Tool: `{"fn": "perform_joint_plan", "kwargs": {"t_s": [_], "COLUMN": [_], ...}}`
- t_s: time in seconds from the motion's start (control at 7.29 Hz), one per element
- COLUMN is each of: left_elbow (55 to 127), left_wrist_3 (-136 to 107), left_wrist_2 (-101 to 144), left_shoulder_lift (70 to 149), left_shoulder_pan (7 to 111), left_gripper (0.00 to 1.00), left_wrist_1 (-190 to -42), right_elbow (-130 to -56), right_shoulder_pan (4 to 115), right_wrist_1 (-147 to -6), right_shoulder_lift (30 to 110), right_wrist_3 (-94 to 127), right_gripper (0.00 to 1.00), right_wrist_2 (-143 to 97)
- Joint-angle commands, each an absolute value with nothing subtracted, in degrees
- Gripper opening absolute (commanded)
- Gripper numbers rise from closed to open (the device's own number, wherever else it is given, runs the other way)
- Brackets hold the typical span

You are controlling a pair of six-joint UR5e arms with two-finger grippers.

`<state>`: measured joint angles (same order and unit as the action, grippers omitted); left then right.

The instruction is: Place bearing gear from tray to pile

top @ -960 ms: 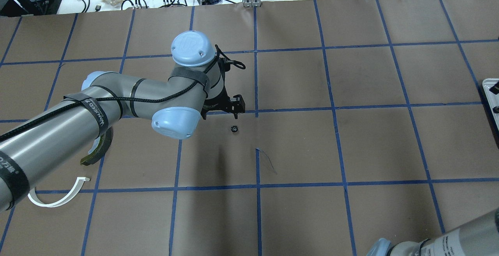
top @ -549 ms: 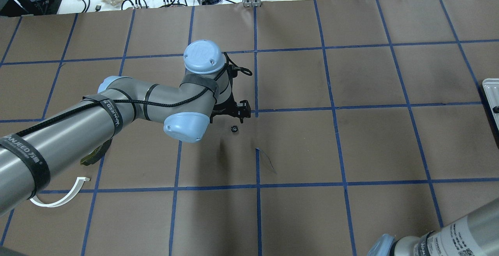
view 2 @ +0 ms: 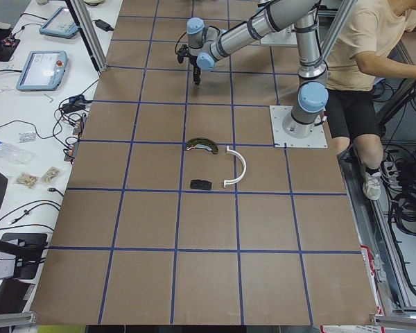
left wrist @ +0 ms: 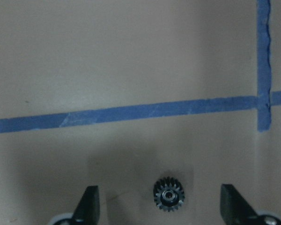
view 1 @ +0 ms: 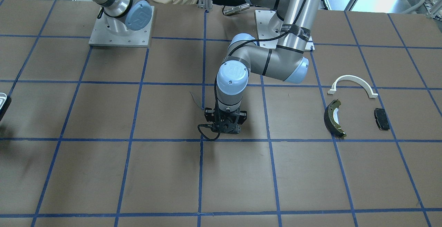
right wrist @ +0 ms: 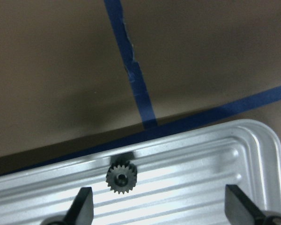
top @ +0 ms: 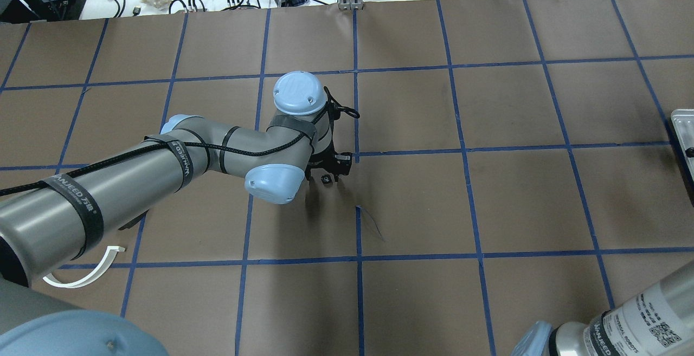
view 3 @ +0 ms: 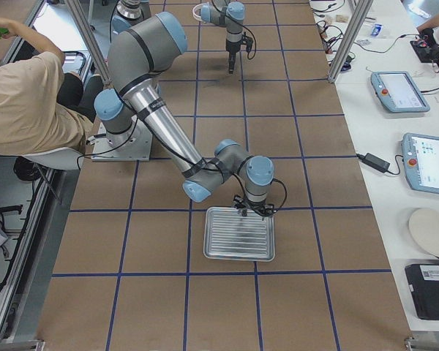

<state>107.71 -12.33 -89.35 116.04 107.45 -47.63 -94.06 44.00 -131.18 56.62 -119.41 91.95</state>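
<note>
A small black bearing gear (left wrist: 168, 193) lies on the brown table near a blue tape crossing; it also shows in the overhead view (top: 326, 180). My left gripper (left wrist: 161, 202) is open and low over it, one finger (left wrist: 90, 201) on each side, not touching. A second bearing gear (right wrist: 121, 177) lies in the ribbed metal tray (right wrist: 201, 164). My right gripper (right wrist: 160, 206) is open just above it. The pile lies apart on my left: white half-ring bracket (view 1: 352, 80), dark brake shoe with olive rim (view 1: 333, 118), small black pad (view 1: 381, 119).
The tray (view 3: 239, 234) sits at the table's right end, its corner at the overhead view's edge (top: 682, 125). My left arm hides most of the brake shoe from overhead. A person sits behind the robot bases. Cables and tablets lie beyond the far edge.
My left arm has swung right and come down, so the open gripper now straddles the gear on the table. The gear has not moved. The right arm has come down and across, and its gripper has turned.
</note>
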Motion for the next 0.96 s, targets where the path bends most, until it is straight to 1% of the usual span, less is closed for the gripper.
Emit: {"fn": "perform_joint_plan", "kwargs": {"t_s": [0.0, 0.14, 0.27, 0.41, 0.55, 0.69, 0.82], "left_elbow": [107.7, 107.4, 106.4, 104.5, 101.2, 96.2, 90.8], "left_wrist_3": [-12.3, -12.3, -12.1, -10.5, -7.9, -4.2, 2.0], "left_wrist_2": [-89.1, -89.4, -89.5, -89.8, -89.9, -90.0, -91.9], "left_shoulder_lift": [116.3, 116.3, 115.8, 115.2, 113.8, 112.7, 112.1], "left_shoulder_pan": [107.5, 107.4, 107.1, 105.9, 102.9, 99.5, 95.7], "left_gripper": [0.18, 0.00, 0.00, 0.00, 0.00, 0.00, 0.00], "left_wrist_1": [-47.5, -47.5, -47.7, -48.8, -55.0, -62.2, -70.0], "right_elbow": [-94.1, -94.7, -95.5, -95.5, -95.5, -95.4, -95.4], "right_shoulder_pan": [44.0, 43.9, 43.9, 43.9, 43.9, 43.9, 43.9], "right_wrist_1": [-131.0, -130.9, -131.1, -131.0, -131.3, -131.3, -131.1], "right_shoulder_lift": [56.3, 56.3, 56.4, 56.4, 56.5, 56.8, 57.0], "right_wrist_3": [-120.1, -120.1, -120.1, -119.6, -119.6, -119.2, -119.2], "right_gripper": [0.94, 0.92, 0.92, 0.88, 0.72, 0.57, 0.49], "right_wrist_2": [91.9, 92.0, 91.8, 91.8, 91.9, 92.2, 92.6]}}
